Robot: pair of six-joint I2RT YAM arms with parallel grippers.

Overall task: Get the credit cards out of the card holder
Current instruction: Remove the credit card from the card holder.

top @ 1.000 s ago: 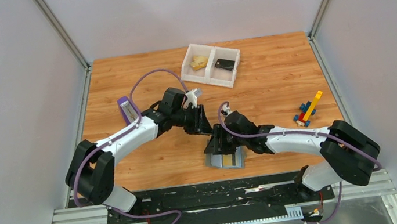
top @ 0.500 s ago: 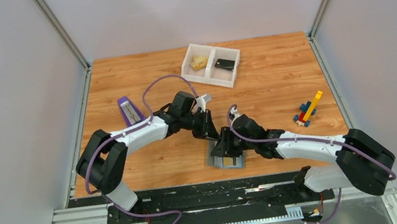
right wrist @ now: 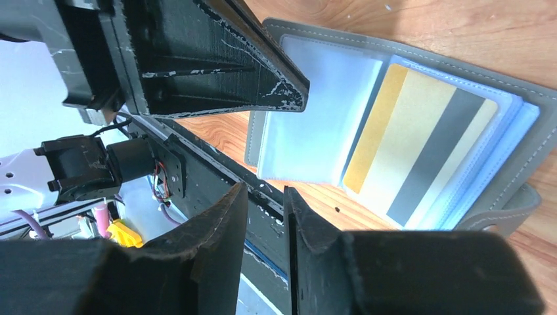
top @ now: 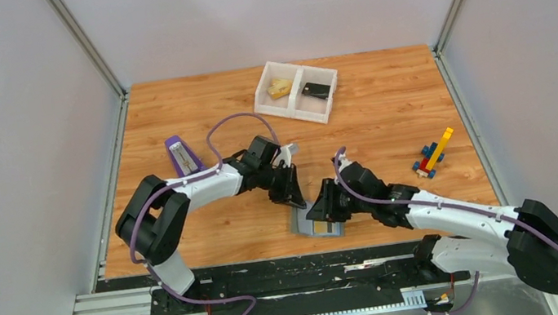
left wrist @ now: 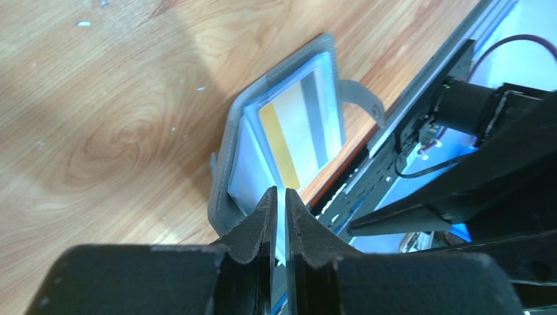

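Note:
The grey card holder (top: 316, 224) lies open near the table's front edge. A gold-yellow credit card (right wrist: 420, 147) with a grey stripe sits inside its clear sleeves, also seen in the left wrist view as the credit card (left wrist: 299, 131). My left gripper (left wrist: 278, 193) is shut and empty just above one thin clear sleeve page (right wrist: 315, 134) of the card holder (left wrist: 226, 184). My left gripper (top: 295, 198) is at the holder's left panel. My right gripper (right wrist: 265, 190) stands slightly open with nothing between its fingers, just off the holder's near edge. My right gripper (top: 323, 211) hovers over the holder.
A white two-compartment tray (top: 296, 91) at the back holds a yellow piece and a black piece. A purple object (top: 181, 155) stands at the left. A toy of coloured bricks (top: 433, 154) lies at the right. The black rail (top: 300, 274) runs just in front of the holder.
The left gripper has moved down to the card holder, and the right gripper has moved right and up a little. The left gripper's jaws have closed. The right gripper's jaws have narrowed.

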